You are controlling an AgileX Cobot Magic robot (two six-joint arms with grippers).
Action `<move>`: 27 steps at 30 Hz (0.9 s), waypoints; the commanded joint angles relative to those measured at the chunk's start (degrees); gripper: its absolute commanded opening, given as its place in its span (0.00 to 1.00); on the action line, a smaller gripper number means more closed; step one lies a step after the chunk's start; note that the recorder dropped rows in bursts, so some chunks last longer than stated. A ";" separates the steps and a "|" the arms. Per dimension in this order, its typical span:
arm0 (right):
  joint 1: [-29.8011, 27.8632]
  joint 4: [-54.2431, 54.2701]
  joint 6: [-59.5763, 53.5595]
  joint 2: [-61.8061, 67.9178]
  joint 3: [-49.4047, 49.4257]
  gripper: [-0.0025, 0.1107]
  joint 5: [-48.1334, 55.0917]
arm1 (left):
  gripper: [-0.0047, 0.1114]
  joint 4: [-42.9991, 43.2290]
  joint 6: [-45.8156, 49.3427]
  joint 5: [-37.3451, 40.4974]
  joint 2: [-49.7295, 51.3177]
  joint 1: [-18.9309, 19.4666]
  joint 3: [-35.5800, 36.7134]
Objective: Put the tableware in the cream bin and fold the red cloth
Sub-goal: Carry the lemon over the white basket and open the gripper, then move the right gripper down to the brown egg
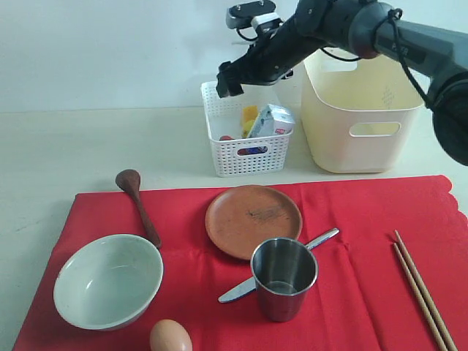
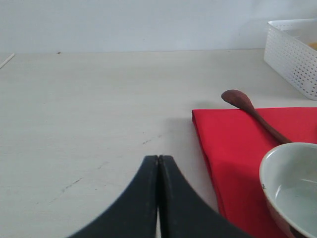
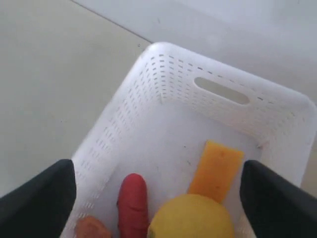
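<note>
On the red cloth (image 1: 351,292) lie the pale bowl (image 1: 108,281), terracotta plate (image 1: 253,221), steel cup (image 1: 284,278), a knife (image 1: 322,239) under the cup, and chopsticks (image 1: 423,289) at the right. The dark spoon (image 1: 137,201) rests half off the cloth's far left edge. The cream bin (image 1: 358,110) stands at the back right. My right gripper (image 1: 227,79) hovers open over the white basket, holding nothing (image 3: 157,168). My left gripper (image 2: 158,157) is shut and empty above bare table, beside the cloth (image 2: 237,148), spoon (image 2: 247,106) and bowl (image 2: 292,183).
The white lattice basket (image 1: 245,153) holds a milk carton (image 1: 272,121), lemon (image 3: 190,218), cheese slice (image 3: 216,171) and sausage (image 3: 132,203). An egg (image 1: 170,338) sits at the cloth's front edge by the bowl.
</note>
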 commanded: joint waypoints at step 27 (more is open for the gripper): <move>-0.14 -5.37 12.37 -16.01 5.83 0.77 27.27 | 0.04 0.08 -0.04 -0.45 -0.34 0.12 0.14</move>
